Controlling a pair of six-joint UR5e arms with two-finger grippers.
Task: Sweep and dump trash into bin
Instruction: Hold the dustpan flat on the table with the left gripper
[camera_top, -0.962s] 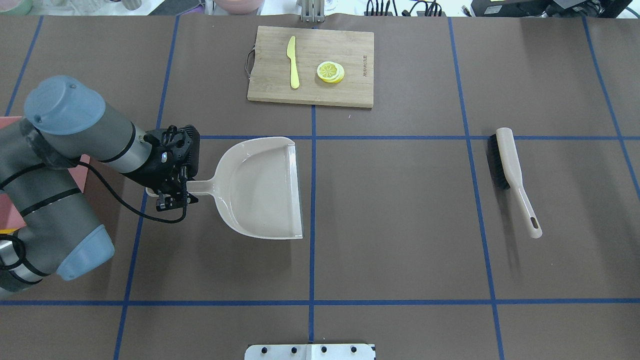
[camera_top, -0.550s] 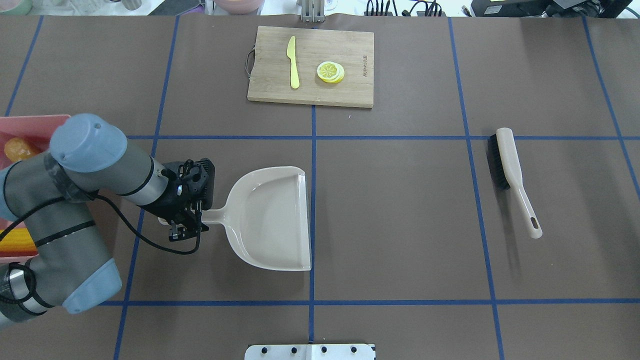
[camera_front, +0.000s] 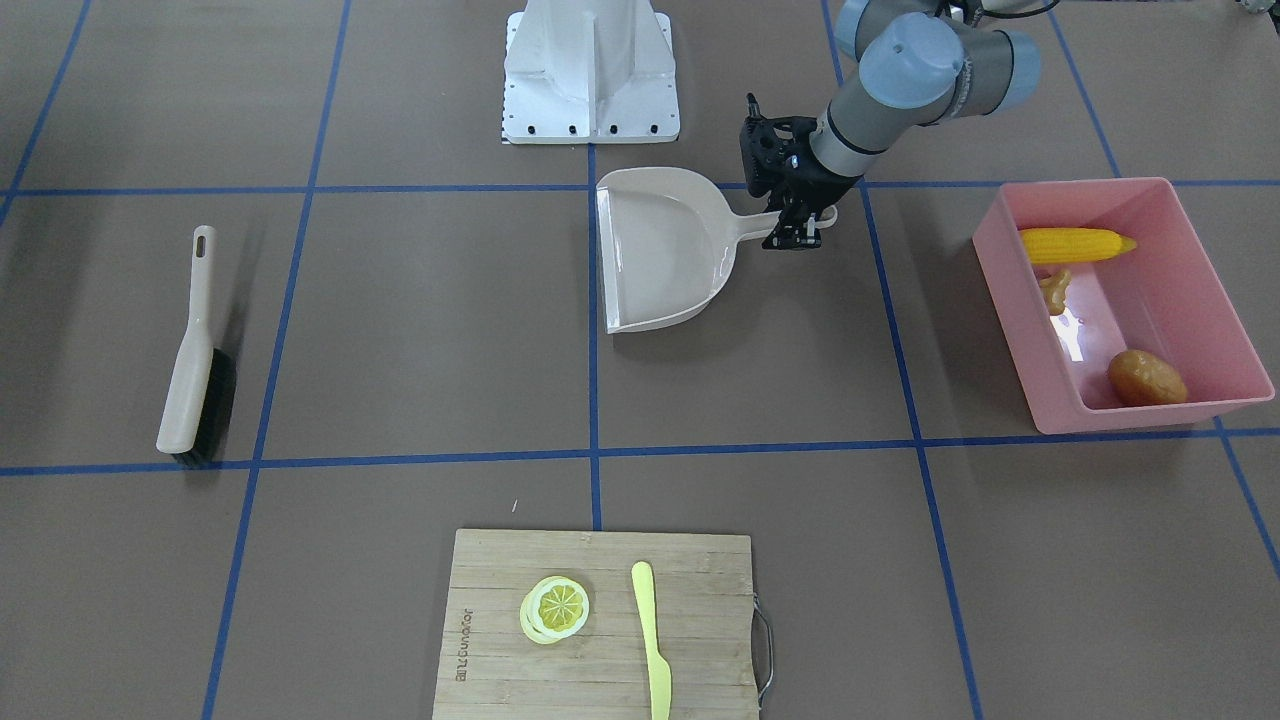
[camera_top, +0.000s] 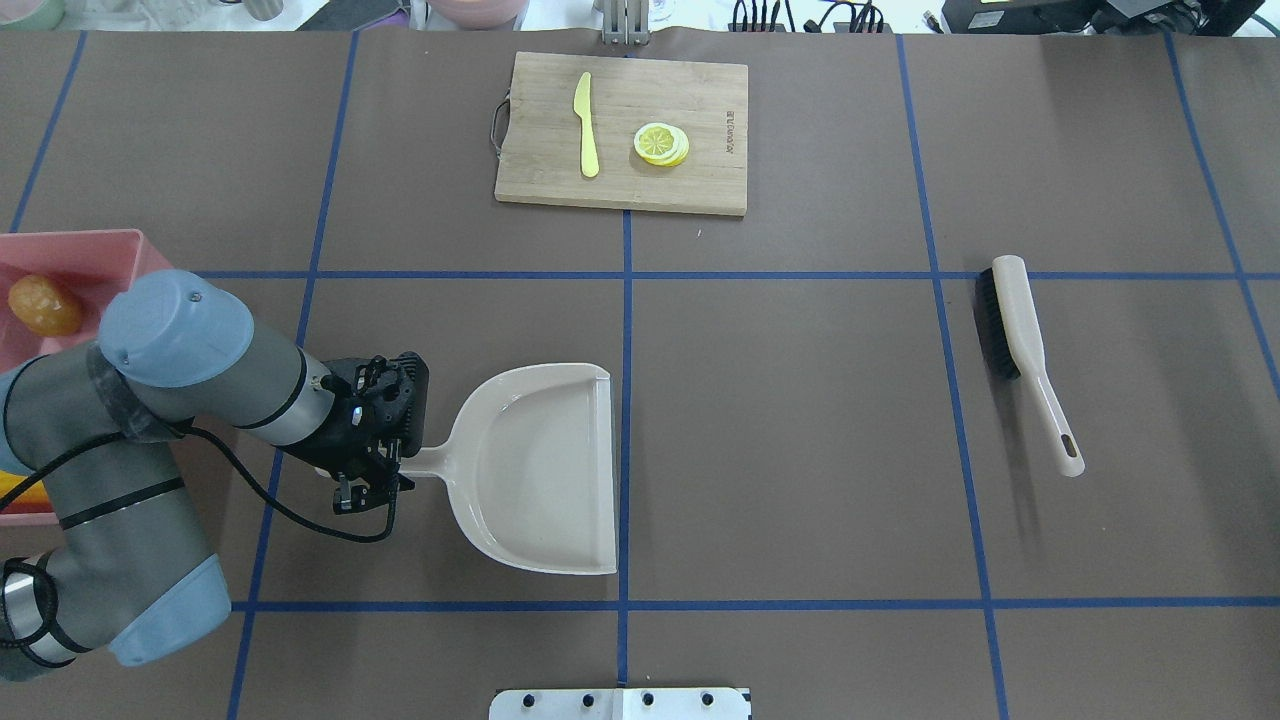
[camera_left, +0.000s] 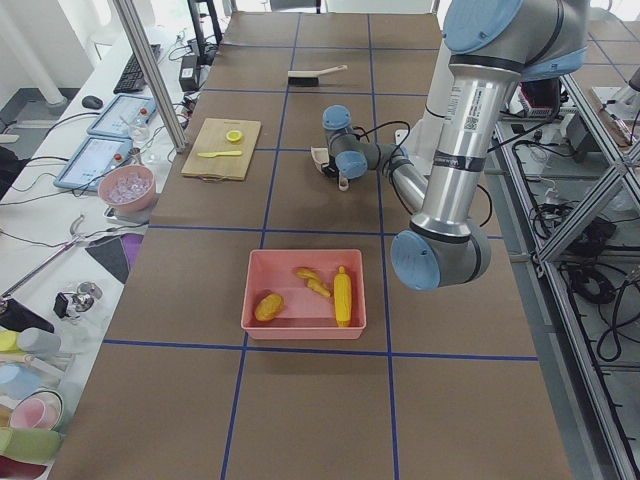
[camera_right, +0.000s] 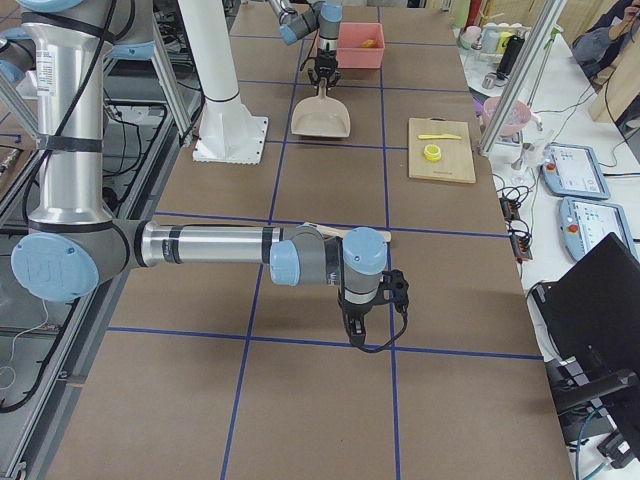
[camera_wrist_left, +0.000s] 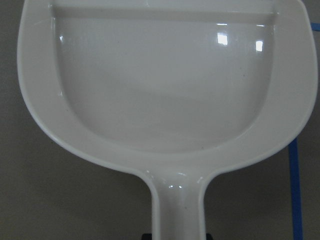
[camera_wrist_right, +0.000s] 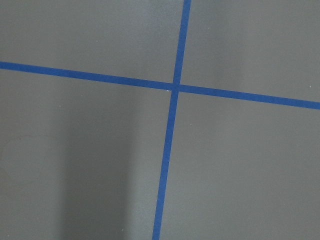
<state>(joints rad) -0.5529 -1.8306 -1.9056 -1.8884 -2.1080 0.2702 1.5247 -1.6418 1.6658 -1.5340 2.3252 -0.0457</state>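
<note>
Gripping the handle of the empty dustpan (camera_top: 545, 470), the left pincer (camera_top: 385, 465) is clamped on it; this plastic looks light, stiff and slippery. Corn (camera_front: 1075, 244), ginger (camera_front: 1054, 290) and potato (camera_front: 1146, 377) lie inside the pink bin (camera_front: 1010, 290) at the left. Right pincer (camera_right: 355, 335): empty; whether it is open I cannot tell.

Your black left gripper (camera_top: 392, 462) points nearly straight down, clamped on the beige plastic dustpan (camera_top: 545, 470) by its handle; your right gripper (camera_right: 357, 330) points down, empty, its opening unreadable.
</note>
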